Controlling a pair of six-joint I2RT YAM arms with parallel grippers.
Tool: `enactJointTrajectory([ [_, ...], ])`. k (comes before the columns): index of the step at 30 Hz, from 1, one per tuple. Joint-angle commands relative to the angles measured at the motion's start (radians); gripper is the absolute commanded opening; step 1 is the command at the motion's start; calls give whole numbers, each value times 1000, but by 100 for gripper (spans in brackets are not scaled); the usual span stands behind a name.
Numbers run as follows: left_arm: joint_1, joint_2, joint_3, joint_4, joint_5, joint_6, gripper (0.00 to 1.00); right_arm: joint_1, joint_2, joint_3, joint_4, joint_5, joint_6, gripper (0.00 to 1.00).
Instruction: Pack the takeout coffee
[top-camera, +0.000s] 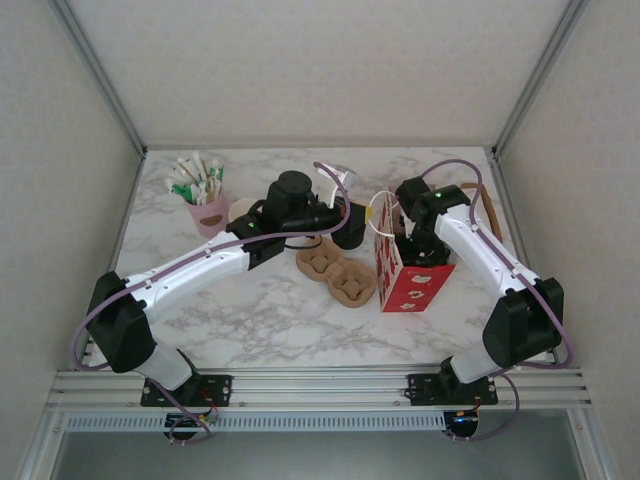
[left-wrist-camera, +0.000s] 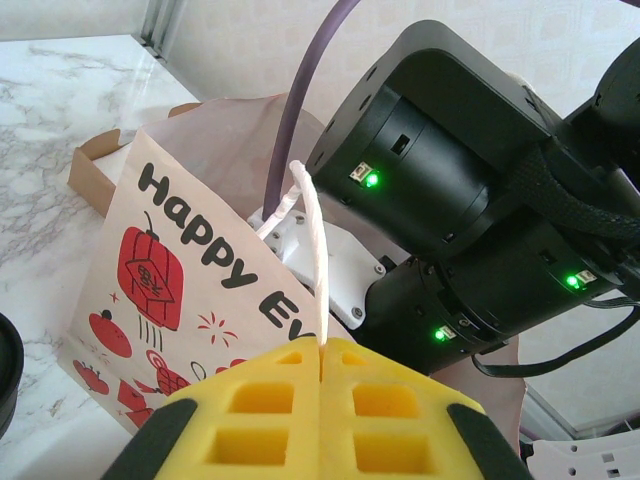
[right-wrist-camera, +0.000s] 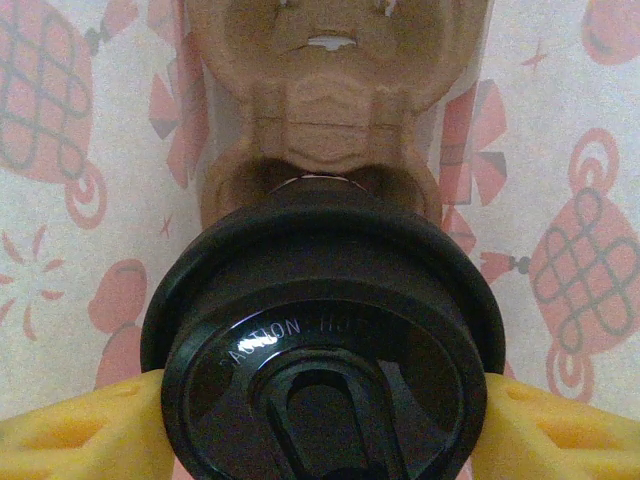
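Two end effectors are busy at one printed paper bag (top-camera: 410, 285), which stands toward the right of the marble desk (top-camera: 270, 320). The left end effector (left-wrist-camera: 322, 345) is clenched on the bag's white handle (left-wrist-camera: 315, 250): its yellow pads (left-wrist-camera: 300, 425) are pressed flat together, with the thin strip rising from between them. From that wrist the bag's face reads "Happy Ev" beside red lanterns, and the black body of the right arm (left-wrist-camera: 450, 190) goes down into the open mouth.

The right end effector (right-wrist-camera: 320, 430) is inside the bag, grasping the takeout coffee (right-wrist-camera: 325, 330); a yellow pad touches the rim of the black lid on each side. The lid faces the wrist camera squarely, so the cup's long axis runs straight away from the lens toward the bag's bottom, lid end nearest and base hidden beneath it. Just beyond the lid lies a brown pulp carrier (right-wrist-camera: 330, 90) with one socket bare; whether the cup sits in the nearer socket I cannot tell. The bag's walls close round both, their print showing through in pale pink.

On the desk left of the bag lies one more carrier (top-camera: 335, 272), and further left stands a pink cup (top-camera: 210, 215) of sachets
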Motion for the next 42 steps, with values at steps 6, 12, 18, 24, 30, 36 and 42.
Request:
enactJointTrajectory([
  [6,-10,15,17,-2,-9,10,0,-5,18,-61,54,-41,-2,68],
  [12,-10,15,18,-2,-9,10,0,-5,19,-56,54,-41,-2,68],
  [18,-10,16,18,-3,-9,10,0,-6,17,-53,50,-39,-2,68],
  [24,-10,19,20,-2,-9,10,0,-6,19,-55,52,-41,-4,68],
  [30,-10,18,20,-3,-9,10,0,-6,18,-48,48,-41,-4,68],
  [36,-10,18,21,-2,-10,12,0,-6,18,-49,43,-37,-3,68],
  [42,-10,15,21,-1,-8,11,0,-5,17,-42,38,-37,-3,69],
])
